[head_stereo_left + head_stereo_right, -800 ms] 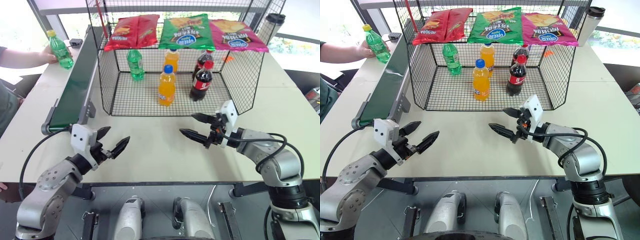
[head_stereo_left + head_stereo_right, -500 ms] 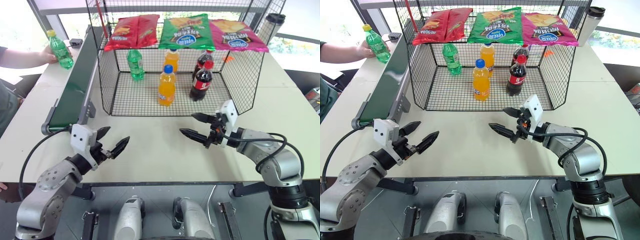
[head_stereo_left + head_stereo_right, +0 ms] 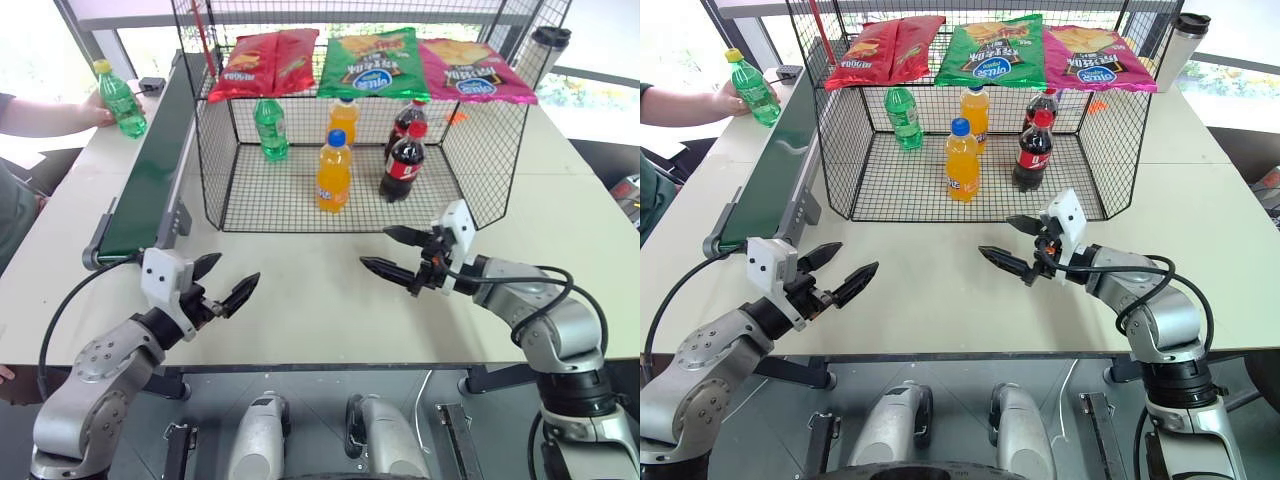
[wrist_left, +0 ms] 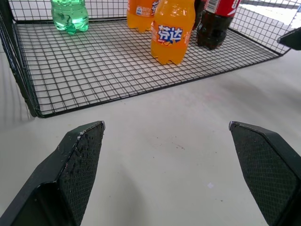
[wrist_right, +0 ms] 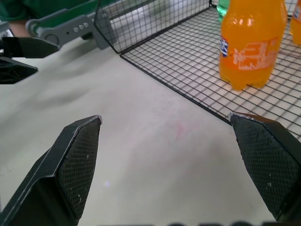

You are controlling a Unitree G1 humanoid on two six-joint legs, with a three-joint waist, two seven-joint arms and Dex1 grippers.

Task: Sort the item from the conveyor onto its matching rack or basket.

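— Where's the yellow-capped bottle (image 3: 120, 99)?
— In a person's hand (image 3: 97, 110), beside the conveyor (image 3: 150, 170)'s far end.
— The surface?
— Pale table (image 3: 310, 290); mesh cage (image 3: 470, 170) behind, bright windows beyond.
— Claws?
— Left gripper (image 3: 222, 285) and right gripper (image 3: 395, 255) both spread wide, empty, over bare tabletop.

A lab mock-up of a shop: small conveyor (image 3: 150, 180) at left, wire cage (image 3: 350, 195) of drinks, crisp bags (image 3: 372, 62) along the top, on a white table (image 3: 300, 300).

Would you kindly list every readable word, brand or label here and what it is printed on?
"芬达": blue label of the front orange bottle.
Red crisp bag, green crisp bag, pink crisp bag: print too small to read.
Cola bottles and green bottles' labels: unreadable.
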